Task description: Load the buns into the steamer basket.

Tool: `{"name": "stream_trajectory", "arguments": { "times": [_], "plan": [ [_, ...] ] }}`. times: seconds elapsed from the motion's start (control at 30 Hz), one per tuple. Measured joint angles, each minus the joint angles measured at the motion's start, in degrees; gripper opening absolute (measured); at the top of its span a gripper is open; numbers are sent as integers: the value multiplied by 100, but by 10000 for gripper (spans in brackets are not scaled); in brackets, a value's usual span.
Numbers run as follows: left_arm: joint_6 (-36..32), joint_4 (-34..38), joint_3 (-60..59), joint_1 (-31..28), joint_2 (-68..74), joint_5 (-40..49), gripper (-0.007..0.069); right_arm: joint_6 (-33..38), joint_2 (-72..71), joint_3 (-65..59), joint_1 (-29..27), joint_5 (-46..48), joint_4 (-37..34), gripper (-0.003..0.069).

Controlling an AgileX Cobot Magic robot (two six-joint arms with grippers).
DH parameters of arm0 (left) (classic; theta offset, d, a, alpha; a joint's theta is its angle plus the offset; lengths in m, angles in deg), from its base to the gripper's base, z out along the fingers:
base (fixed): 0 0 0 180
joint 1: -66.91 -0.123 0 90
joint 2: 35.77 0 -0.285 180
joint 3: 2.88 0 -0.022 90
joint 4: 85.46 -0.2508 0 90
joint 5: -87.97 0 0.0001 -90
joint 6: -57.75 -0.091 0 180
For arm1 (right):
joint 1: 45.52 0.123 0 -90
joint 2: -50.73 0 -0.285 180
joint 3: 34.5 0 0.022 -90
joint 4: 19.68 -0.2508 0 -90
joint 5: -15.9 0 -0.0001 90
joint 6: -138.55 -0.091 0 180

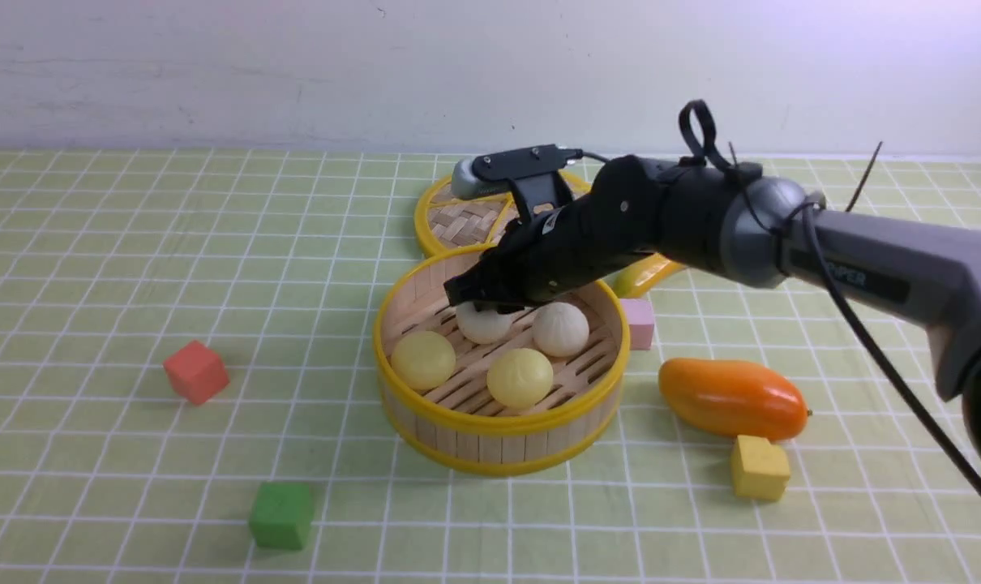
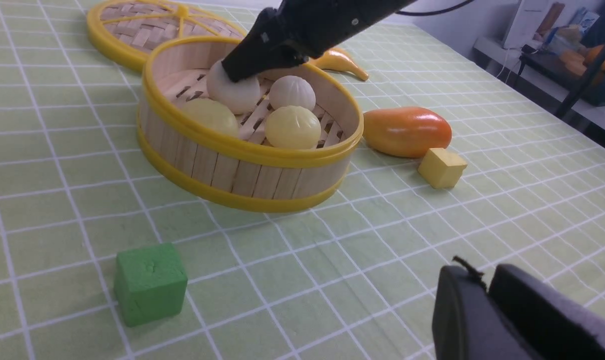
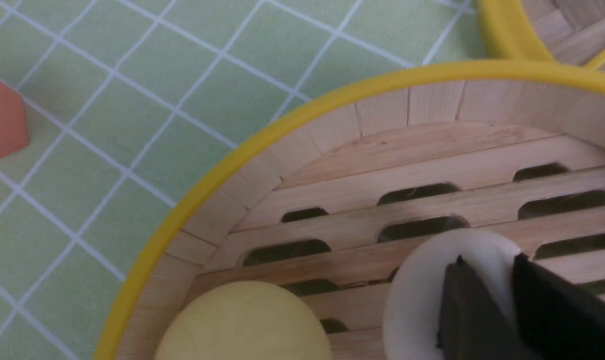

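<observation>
The steamer basket stands mid-table and holds all the buns. Two pale yellow buns lie at its near side and an off-white pleated bun at its far right. My right gripper reaches down into the basket's far side, its fingers just starting to open at the top of the other off-white bun, which rests on the slatted floor. The right wrist view shows this bun at the fingers. My left gripper is shut and empty above the cloth, out of the front view.
The flat woven lid lies behind the basket. A banana and a pink cube lie at the basket's right. A mango and a yellow cube are further right; a red cube and a green cube are left.
</observation>
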Motion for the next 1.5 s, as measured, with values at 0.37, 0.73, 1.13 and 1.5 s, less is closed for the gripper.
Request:
{"name": "stream_trajectory", "arguments": {
  "times": [0.37, 0.73, 1.13, 1.5],
  "plan": [
    [0, 0, 0, 0, 0, 0, 78, -99, -979, 32, -95, 1185, 134, 532],
    [0, 0, 0, 0, 0, 0, 89, -1722, -3864, -1612, -142, 3228, 1575, 134],
    [0, 0, 0, 0, 0, 0, 96, -2083, -6768, -4335, -135, 3452, 1555, -20],
    [0, 0, 0, 0, 0, 4, 110, -2061, -8022, -4549, -168, 4334, 1738, -15]
  ]
}}
